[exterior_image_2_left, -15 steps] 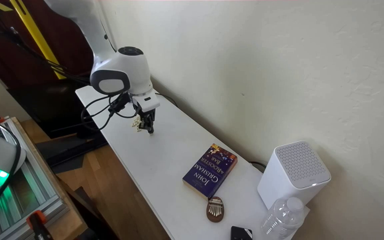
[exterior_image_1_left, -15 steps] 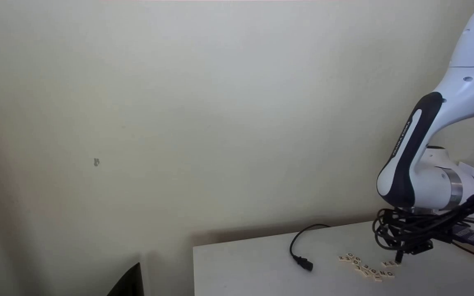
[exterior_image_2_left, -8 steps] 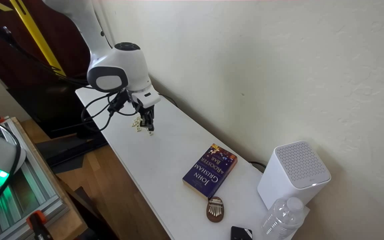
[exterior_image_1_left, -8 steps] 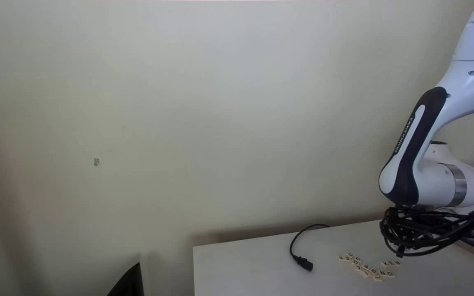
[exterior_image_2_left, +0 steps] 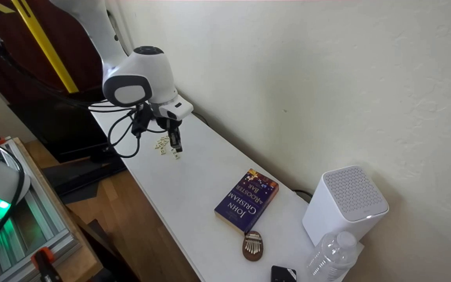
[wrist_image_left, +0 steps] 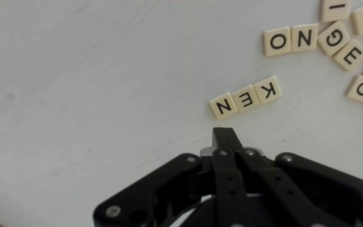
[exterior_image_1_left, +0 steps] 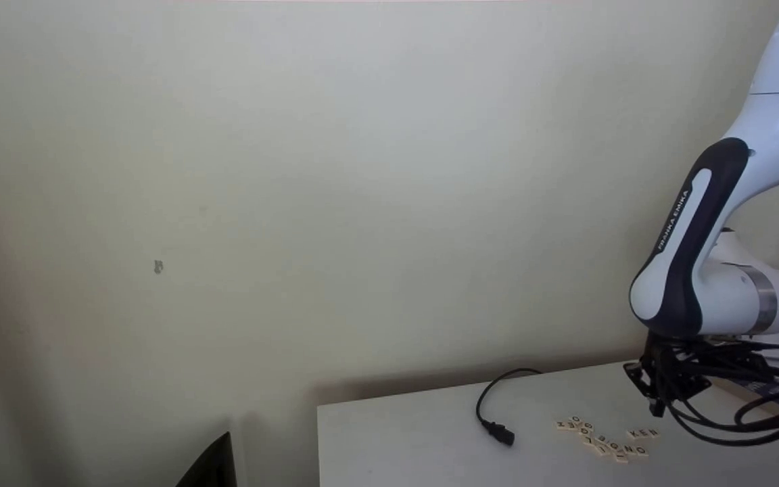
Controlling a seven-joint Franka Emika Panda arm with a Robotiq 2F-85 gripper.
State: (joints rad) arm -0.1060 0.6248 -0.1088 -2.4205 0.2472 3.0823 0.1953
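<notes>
In the wrist view I find the jaws closed together; ahead of them lie three letter tiles (wrist_image_left: 245,97), KEN, long axis slanting away rightward, letter tops facing the jaws; at least ten further tiles (wrist_image_left: 350,54) lie farther right

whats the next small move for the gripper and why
Probably raise the gripper slightly: it is shut near the N tile, and the E tile and K tile already continue its row edge to edge, so descending might jostle them.
</notes>
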